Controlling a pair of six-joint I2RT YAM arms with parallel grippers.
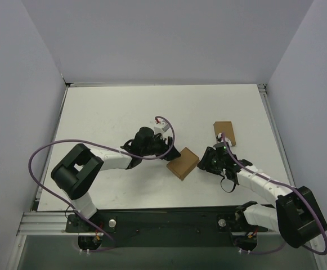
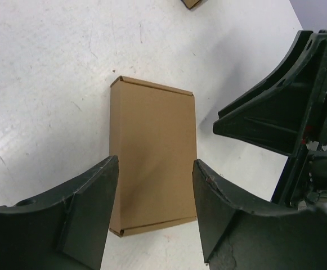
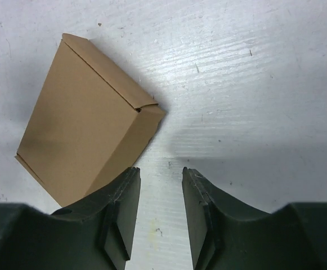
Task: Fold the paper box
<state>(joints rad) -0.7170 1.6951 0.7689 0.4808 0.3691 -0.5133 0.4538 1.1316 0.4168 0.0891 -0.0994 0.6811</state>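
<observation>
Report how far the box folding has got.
Done, apparently: the paper box lies closed as a rectangular block, its end flaps tucked in. In hand: nothing is gripped. The left end effector is open, straddling the box's near end, and the right end effector is open beside it. Left: probably moving in toward the box.

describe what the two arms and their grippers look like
Both match. The left arm and right arm have white links between bulky black joint housings, bolted to a black base rail. A purple cable loops along each. The left gripper and right gripper each have two dark, matte, wedge-shaped fingers with scuffed edges. No markings are readable.
</observation>
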